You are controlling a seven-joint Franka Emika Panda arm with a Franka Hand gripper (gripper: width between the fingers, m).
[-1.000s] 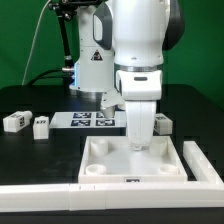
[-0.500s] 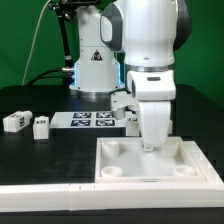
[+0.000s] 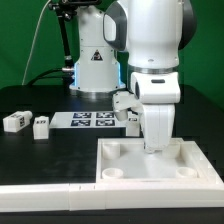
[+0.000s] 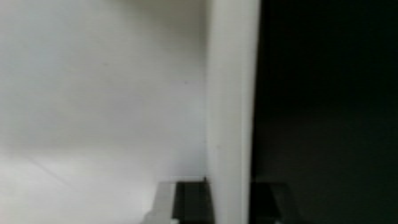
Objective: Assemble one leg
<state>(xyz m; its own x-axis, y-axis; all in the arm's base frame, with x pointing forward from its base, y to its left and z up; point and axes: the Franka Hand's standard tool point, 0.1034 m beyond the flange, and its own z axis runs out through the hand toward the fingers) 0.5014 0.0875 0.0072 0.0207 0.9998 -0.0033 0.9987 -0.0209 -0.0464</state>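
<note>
Reaching with claw [image 3: 154, 147] down into tabletop [image 3: 107, 160] near its far wall, probably bracing or shifting it before fitting | not managing to tell claw opening, fingertips hidden | leaving leg [image 3: 40, 126] on counter [image 3: 50, 158], well apart, exterior view's left.

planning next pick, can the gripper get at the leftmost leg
Probably yes: the leg lies in the open, nothing over it; the gripper sits low at the tabletop and must lift first.

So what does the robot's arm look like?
The arm is glossy white, with rounded shells and a dark joint band. A rear link bears a small dark triangular mark, beside a blue glow. The gripper is a plain white block.
</note>
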